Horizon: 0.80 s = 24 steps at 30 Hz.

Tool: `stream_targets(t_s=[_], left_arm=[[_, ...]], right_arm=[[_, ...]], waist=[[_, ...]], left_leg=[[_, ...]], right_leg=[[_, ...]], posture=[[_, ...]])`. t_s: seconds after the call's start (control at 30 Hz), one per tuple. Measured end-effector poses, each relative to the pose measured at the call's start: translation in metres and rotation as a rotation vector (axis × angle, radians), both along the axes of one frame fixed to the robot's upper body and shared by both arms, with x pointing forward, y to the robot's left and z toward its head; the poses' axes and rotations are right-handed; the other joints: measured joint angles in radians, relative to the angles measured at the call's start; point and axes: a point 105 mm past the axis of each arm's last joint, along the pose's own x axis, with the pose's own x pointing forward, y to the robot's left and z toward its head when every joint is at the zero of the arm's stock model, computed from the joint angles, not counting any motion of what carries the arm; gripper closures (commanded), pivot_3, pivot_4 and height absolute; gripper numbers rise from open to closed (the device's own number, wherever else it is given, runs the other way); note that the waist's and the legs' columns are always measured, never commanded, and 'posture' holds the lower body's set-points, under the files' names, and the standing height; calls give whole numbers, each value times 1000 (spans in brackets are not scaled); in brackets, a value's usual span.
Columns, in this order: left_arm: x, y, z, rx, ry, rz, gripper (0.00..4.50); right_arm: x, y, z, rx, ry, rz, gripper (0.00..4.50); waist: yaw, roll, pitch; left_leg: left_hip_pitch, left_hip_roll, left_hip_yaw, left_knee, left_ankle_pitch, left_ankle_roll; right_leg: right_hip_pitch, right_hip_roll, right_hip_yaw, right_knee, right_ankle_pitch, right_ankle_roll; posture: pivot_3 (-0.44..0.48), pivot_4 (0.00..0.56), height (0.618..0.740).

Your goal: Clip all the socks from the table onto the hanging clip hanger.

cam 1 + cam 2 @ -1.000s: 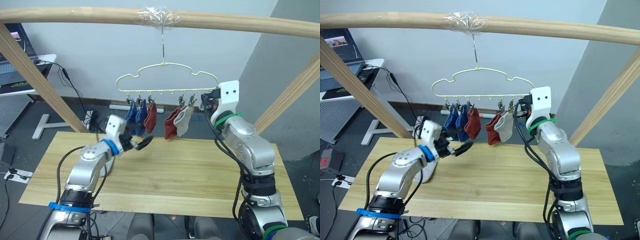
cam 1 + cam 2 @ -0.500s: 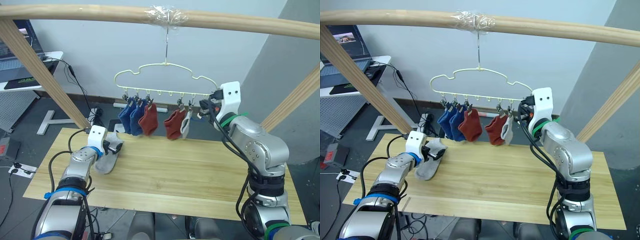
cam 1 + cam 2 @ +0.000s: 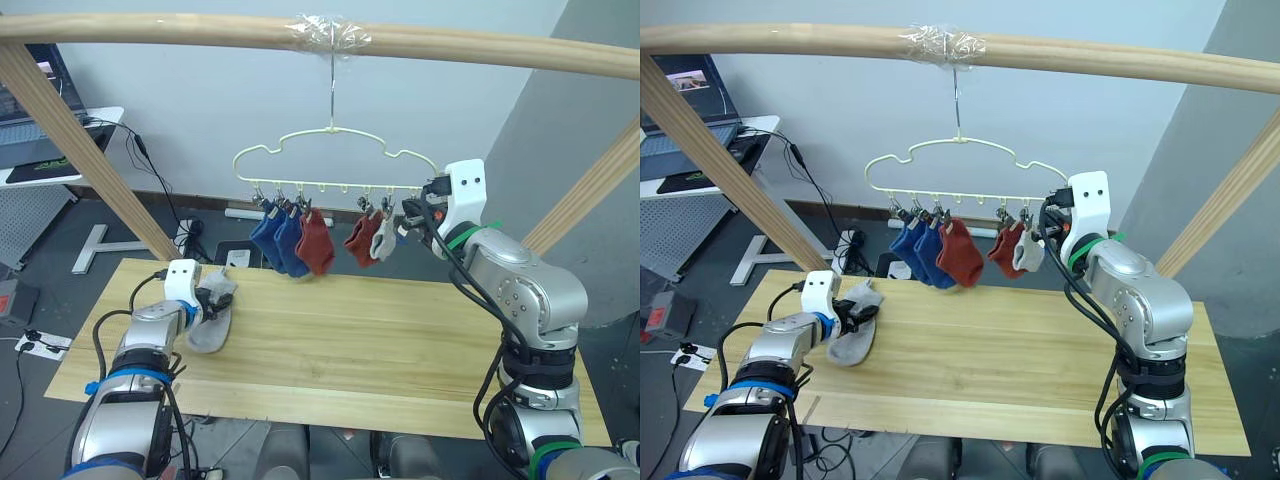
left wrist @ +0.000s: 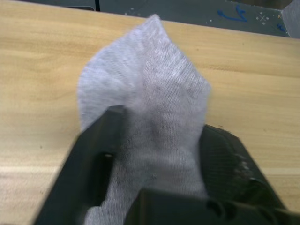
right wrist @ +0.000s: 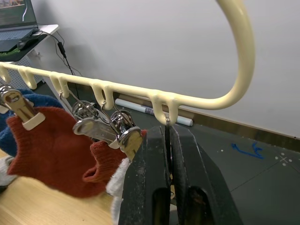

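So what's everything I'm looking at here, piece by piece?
Pale yellow wavy wire clip hanger: one, hooked on the pole.
Thick round wooden pole: one, overhead, on slanted wooden legs.
Blue ankle socks: two, clipped at the hanger's left end.
Rust red ankle socks: two, clipped mid-hanger.
Light grey ankle socks: one clipped by the right end, one lying on the table.
Long light wooden plank table: one, below.
Laptop: one, on a side desk, far left.
Left gripper: black fingers astride the table sock.
Right gripper: shut on a clip under the hanger's right end.
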Motion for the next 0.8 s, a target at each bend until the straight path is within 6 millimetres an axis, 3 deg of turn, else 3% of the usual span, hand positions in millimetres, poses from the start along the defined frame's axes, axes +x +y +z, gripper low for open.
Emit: stream_targets(t_s=[0.1, 0.23, 0.4, 0.47, 0.53, 0.63, 0.7, 0.8], left_arm=[[-4, -5, 1, -24, 5, -19, 3501], [-13, -32, -2, -98, 7, -145, 4489], [-31, -98, 0, -272, -12, -376, 4489], [-38, -136, 18, -333, -68, -545, 4489], [-39, -152, 35, -349, -138, -636, 4489], [-49, -202, 87, -372, -386, -909, 4489], [-56, -223, 106, -369, -491, -1032, 4489], [-62, -243, 117, -308, -597, -1148, 4489]], right_arm=[[0, -3, 0, -10, -2, -4, 4500], [1, -5, 2, -11, -4, -8, 4500], [0, -13, 4, 16, 16, -5, 4500], [0, -18, 9, 39, 36, -4, 4500], [0, -20, 12, 80, 64, -2, 4500], [3, -27, 21, 274, 190, -24, 4500], [4, -25, 20, 383, 262, -23, 4500], [8, -22, 13, 523, 340, -46, 4500]], waist=[[2, 1, -1], [6, 2, -1], [11, 1, -1], [12, 1, 0], [10, 0, 0], [11, 1, 0], [9, 1, -1], [10, 1, -1]], left_leg=[[0, 0, 0, 0, 0, 0], [0, 0, 1, 0, 0, 0], [-2, 0, 0, 1, 0, 0], [-3, 0, -1, 1, 0, 0], [-3, 0, -1, 1, 0, 0], [-2, 0, -1, 0, 0, 0], [-2, 0, 0, 0, 0, 0], [-3, 0, 0, 0, 0, 0]], right_leg=[[0, 0, 0, 0, 0, 0], [0, 0, 1, -1, 0, 0], [-1, -1, 0, -1, 0, 0], [-1, -1, -1, -1, 0, 0], [-1, 0, -1, -1, 0, 0], [-1, 0, 0, -1, 0, 0], [-1, 0, 0, -1, 0, 0], [-1, 0, 0, -2, 0, 0]], posture=[[203, 195, 740], [206, 186, 740], [198, 180, 740], [198, 180, 740], [194, 180, 740], [181, 182, 740], [172, 183, 740], [163, 185, 740]])
